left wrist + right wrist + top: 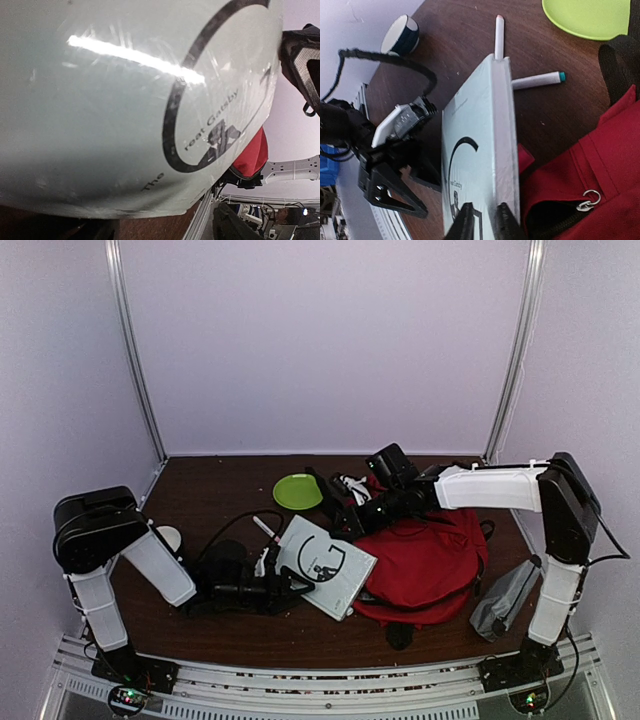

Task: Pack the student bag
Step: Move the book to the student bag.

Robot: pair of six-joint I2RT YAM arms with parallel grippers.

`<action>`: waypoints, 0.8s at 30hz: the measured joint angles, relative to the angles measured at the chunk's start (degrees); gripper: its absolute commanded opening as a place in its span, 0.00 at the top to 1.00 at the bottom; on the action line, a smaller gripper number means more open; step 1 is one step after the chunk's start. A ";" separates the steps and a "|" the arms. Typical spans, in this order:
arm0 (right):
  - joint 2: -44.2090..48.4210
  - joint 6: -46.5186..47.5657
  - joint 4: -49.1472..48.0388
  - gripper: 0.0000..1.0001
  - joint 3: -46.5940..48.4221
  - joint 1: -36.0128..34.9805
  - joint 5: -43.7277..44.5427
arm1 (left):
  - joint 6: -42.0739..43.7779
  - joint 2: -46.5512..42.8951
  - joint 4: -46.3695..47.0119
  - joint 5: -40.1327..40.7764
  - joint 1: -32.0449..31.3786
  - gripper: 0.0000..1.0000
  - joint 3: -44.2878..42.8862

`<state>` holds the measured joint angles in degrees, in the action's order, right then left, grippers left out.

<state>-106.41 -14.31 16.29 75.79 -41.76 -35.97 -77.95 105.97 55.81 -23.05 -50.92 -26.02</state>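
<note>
Cover of the book [325, 565]: smooth, glossy laminated paper, with a bright glare streak across it in the left wrist view. Body of the student bag [430, 560]: red woven cloth, matt. The zip ring [590, 198] on it: shiny metal. Top of the table [220, 490]: dark brown wood-look, smooth, low sheen. The plate [297, 490], at 12 o'clock of the book: green plastic, smooth. The pouch [505, 598], at 3 o'clock of the bag: grey cloth, matt.

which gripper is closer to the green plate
Right. The right gripper is at the far edge of the book, a little to the right of the green plate. The left gripper sits at the book's near-left side, farther from the plate, toward the bases.
</note>
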 measured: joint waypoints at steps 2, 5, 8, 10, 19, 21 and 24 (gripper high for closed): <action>-0.57 1.14 1.68 0.64 -0.09 0.59 0.37 | 0.35 0.39 0.17 -0.15 -0.07 0.32 -0.31; -1.49 2.91 4.13 0.57 0.31 0.46 0.79 | 0.46 0.96 1.14 -0.24 -0.09 0.32 -0.33; -3.26 4.35 6.45 0.53 2.73 0.37 0.96 | 0.44 1.38 1.99 -0.37 -0.09 0.32 -0.31; -4.81 5.20 7.69 0.52 4.70 0.37 0.94 | 0.44 1.60 2.47 -0.35 -0.09 0.33 -0.24; -8.94 8.24 12.59 0.47 10.82 0.37 2.23 | 0.26 1.90 3.56 -0.17 -0.09 0.34 0.13; -9.25 9.09 14.38 0.46 13.09 0.37 3.06 | 0.22 1.97 3.72 -0.11 -0.09 0.36 0.22; -10.73 10.29 16.68 0.45 18.75 0.31 4.44 | -0.02 2.05 3.69 0.09 -0.09 0.40 0.39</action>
<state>-117.14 -4.01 32.97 94.54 -41.45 -31.53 -77.97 108.03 59.51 -22.96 -51.00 -25.63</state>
